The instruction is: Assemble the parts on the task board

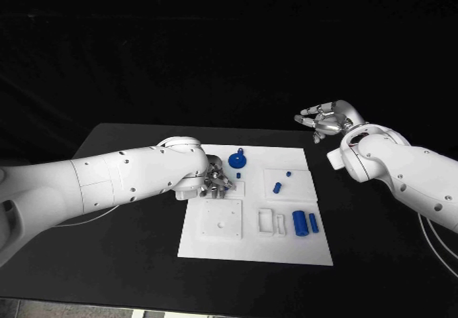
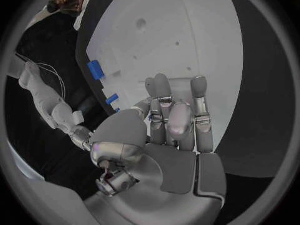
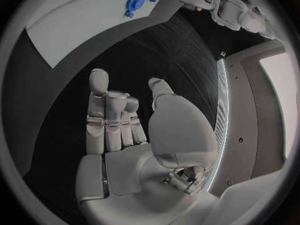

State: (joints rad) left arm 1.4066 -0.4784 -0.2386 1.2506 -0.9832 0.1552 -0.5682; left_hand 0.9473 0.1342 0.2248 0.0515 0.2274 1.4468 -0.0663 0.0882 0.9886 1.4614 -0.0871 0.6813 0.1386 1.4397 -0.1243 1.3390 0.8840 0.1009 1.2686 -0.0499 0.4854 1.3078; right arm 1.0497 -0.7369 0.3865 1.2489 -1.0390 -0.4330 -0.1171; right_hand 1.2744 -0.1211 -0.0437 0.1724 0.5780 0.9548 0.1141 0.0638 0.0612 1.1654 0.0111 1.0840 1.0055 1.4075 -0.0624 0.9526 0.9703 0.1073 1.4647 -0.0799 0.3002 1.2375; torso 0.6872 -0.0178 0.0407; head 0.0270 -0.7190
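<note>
The left silver many-fingered hand (image 1: 216,183) hangs over the left part of the white rectangular task board (image 1: 286,248), and its white forearm covers the board's far left corner; whether the fingertips touch the board or a part beneath them cannot be determined from the head view. In the left wrist view the same hand's palm and fingers (image 2: 167,122) hide the board surface directly under them. The small blue peg-like parts (image 1: 276,187) near the board's centre are too small to identify by shape.
</note>
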